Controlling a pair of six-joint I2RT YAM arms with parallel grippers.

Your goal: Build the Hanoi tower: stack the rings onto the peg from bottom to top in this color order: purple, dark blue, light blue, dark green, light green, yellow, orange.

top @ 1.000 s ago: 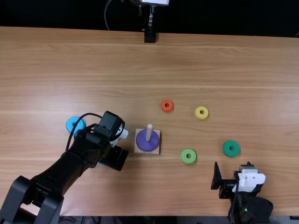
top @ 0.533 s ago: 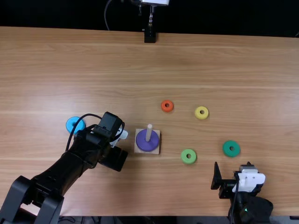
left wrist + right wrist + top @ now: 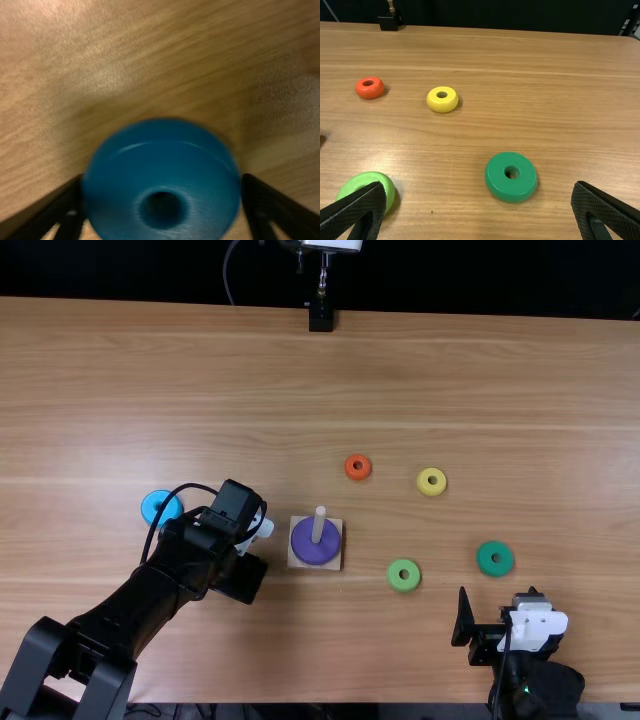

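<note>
At the left, the light blue ring lies flat on the wooden surface, with the black cable of the left arm crossing over it in the top view. To its right and nearer, the left hand is closing on the dark blue ring, a finger against each side; the left wrist view shows the ring's hole between them. Whether the ring touches the surface cannot be told.

Right of that hand stands the square wooden base with its upright pale peg. The purple ring is around the peg, lying on the base. Beyond it, at the surface's far edge, is a black block with a metal rod above it.

Farther right and farther back than the base lies the orange ring. The light green ring lies nearer, right of the base, and the yellow ring is on the far side of it, a little more to the right. The dark green ring lies right of these, just beyond the right hand. That hand is open at the near right, its fingers wide apart with nothing gripped.
</note>
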